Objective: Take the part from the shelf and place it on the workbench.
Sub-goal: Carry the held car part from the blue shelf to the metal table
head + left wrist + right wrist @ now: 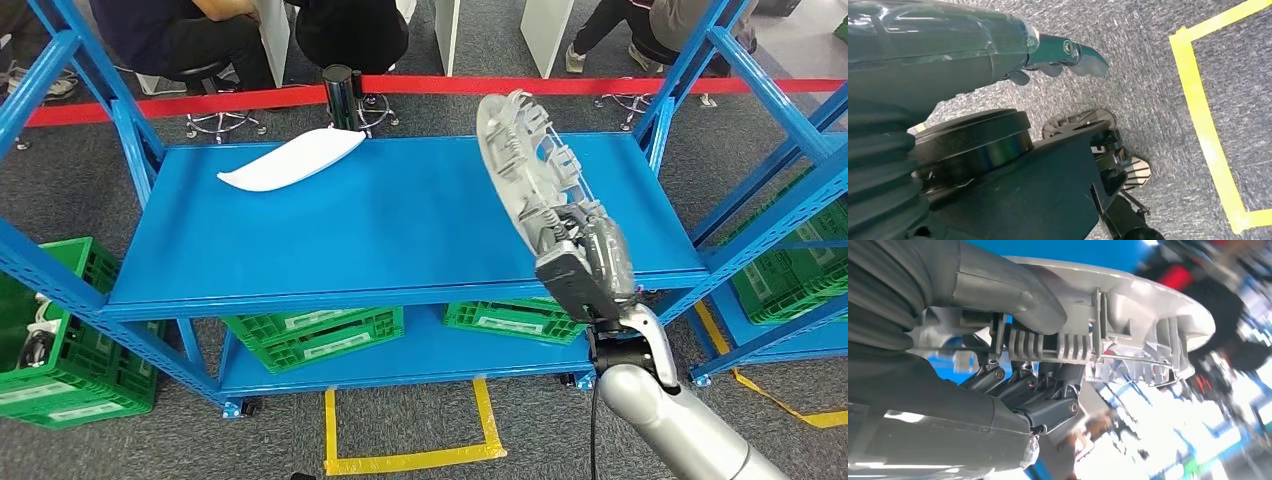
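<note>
— Where are you standing in the task?

— Your right hand [583, 262] is gripping the grey part [528, 160] by its lower edge, holding it tilted up above the blue shelf [400, 230], off the surface. The lift looks done; you're carrying now.

— And the left hand [1068, 57]?

— It's hanging over the carpet, holding nothing; its fingers are spread open.

— Next?

— You're needing to turn toward the workbench, keeping the part away from the shelf uprights. The white curved piece [292, 160] is lying well apart; leave it.
</note>
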Motion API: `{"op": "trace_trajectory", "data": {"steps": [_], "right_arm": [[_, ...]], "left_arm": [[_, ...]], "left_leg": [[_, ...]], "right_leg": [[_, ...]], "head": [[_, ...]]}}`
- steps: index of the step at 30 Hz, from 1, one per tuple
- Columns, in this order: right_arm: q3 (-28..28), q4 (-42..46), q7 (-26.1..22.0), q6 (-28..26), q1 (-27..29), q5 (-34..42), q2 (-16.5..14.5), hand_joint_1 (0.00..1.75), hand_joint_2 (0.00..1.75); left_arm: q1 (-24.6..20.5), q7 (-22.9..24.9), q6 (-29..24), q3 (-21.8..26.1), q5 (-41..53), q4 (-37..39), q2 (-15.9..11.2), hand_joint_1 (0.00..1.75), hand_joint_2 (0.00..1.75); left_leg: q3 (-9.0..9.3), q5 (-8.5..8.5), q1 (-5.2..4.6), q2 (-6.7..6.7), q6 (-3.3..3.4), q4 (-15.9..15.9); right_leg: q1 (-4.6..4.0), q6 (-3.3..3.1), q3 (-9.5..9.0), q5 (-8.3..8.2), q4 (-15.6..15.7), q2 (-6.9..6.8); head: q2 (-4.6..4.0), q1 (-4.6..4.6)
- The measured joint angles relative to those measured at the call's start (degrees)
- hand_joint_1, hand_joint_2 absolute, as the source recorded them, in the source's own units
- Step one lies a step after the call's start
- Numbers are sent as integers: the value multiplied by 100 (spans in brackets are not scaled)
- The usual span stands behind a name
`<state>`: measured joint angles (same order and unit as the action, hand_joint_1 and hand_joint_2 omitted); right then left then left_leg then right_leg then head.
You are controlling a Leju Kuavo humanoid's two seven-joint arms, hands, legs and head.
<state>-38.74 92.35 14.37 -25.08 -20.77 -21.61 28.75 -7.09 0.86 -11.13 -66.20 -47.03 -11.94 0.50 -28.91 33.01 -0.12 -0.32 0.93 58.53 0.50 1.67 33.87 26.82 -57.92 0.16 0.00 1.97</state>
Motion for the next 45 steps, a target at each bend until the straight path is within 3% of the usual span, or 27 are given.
{"op": "trace_trajectory", "data": {"steps": [4,8,11,22,28,37,45], "right_arm": [[624,882,-274,-426,458,82,-53,175,175],[844,1196,-372,-461,573,184,-91,175,175],[911,1385,-704,-388,637,618,-125,175,175],[722,2545,-2113,813,744,3302,-417,175,175],[602,2962,-2798,1861,811,4841,-579,175,175],[446,3304,-3304,2128,1304,4971,-748,175,175],[401,3289,-3774,2452,1662,4904,-971,175,175]], "left_arm": [[-2,14,-57,0,3,-1,4,0,175],[-2,14,-62,0,4,-2,7,0,175],[-2,14,-69,0,5,-2,11,0,175],[-4,16,-73,0,1,-2,16,0,175],[-5,-17,-76,0,1,-2,-7,0,175],[-6,45,-73,0,-28,1,-103,0,175],[-11,-386,-270,40,-365,1,-524,0,175]], "left_leg": [[-3,0,0,14,0,-3],[-3,0,1,18,0,-3],[-3,0,1,25,0,-3],[6,0,2,41,-1,-19],[8,0,1,43,-1,-19],[7,0,1,35,-1,-20],[14,0,2,35,-1,-32]], "right_leg": [[0,0,1,1,0,7],[0,1,1,1,0,9],[0,1,1,0,-1,8],[-1,-4,3,4,-1,14],[-1,-5,3,5,-1,15],[0,-7,2,5,0,14],[-1,-10,2,8,0,14]], "head": [[0,-1],[0,-1],[0,-1],[0,-6],[0,-2],[0,1],[0,1]]}}
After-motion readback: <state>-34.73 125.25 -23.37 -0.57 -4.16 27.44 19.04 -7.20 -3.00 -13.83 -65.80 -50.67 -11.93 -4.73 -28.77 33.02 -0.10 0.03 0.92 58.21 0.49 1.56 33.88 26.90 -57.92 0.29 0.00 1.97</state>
